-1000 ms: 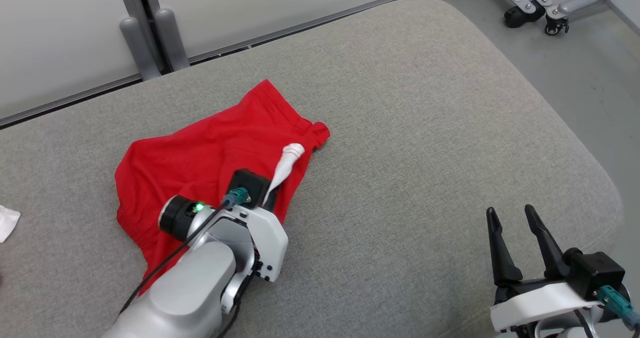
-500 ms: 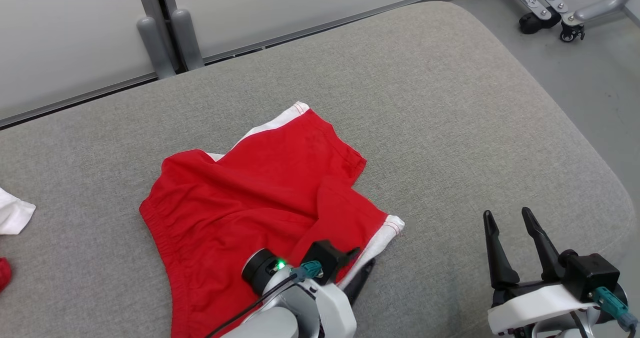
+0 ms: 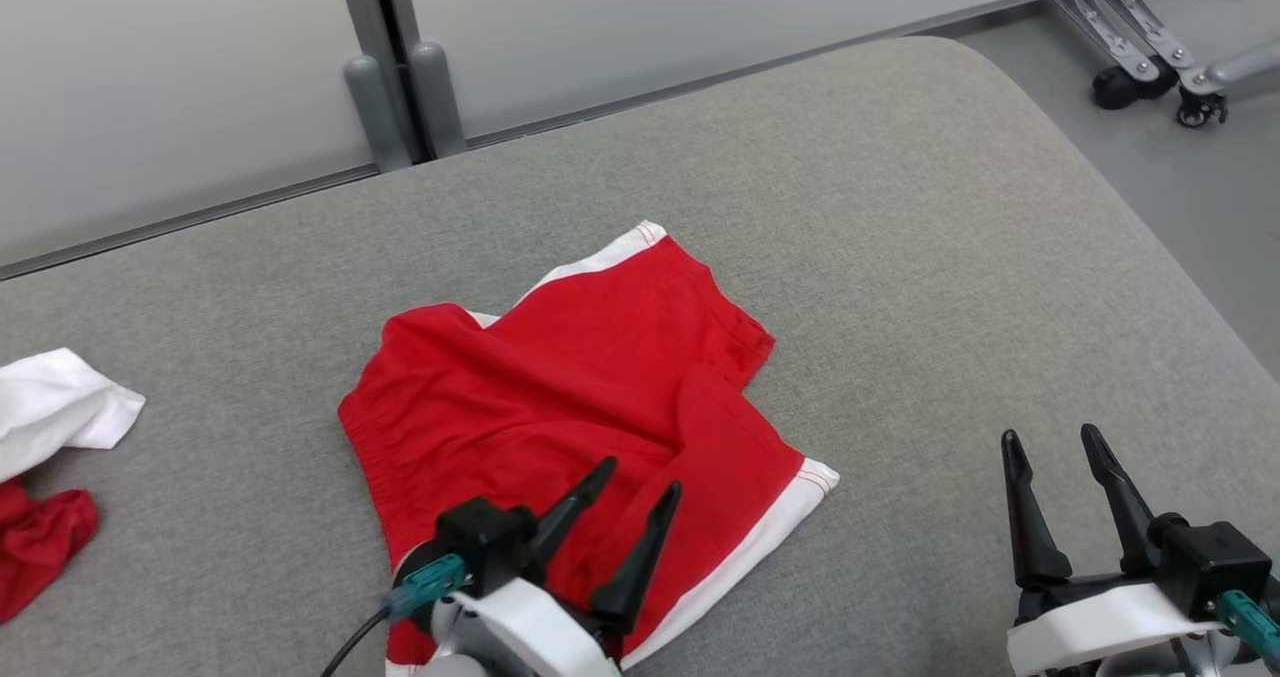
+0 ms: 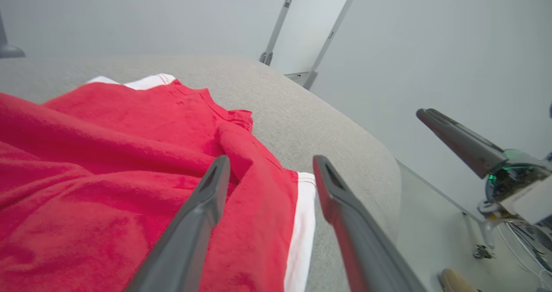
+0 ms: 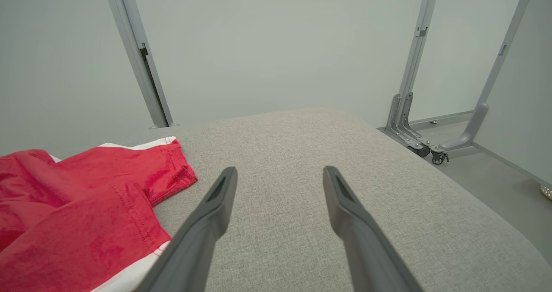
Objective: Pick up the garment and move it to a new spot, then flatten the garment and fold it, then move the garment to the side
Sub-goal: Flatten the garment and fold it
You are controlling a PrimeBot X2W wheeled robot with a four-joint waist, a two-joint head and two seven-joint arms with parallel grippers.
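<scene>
Left gripper (image 3: 640, 477) hovers over the red garment (image 3: 560, 387) at its 6 o'clock edge, fingers spread wide, having let go within the last second. It lies mid-cushion (image 3: 900, 257), long axis 7 to 1 o'clock, white-trimmed hems toward 1 and 4. At 4 o'clock, well apart, the right gripper (image 3: 1051, 435) is also wide.

red fabric shorts (image 3: 560, 397): white side stripes, thin red stitching. plain heathered grey fabric bench (image 3: 900, 257). 9 o'clock: white crumpled cloth (image 3: 50, 412), red crumpled cloth (image 3: 40, 547).
</scene>
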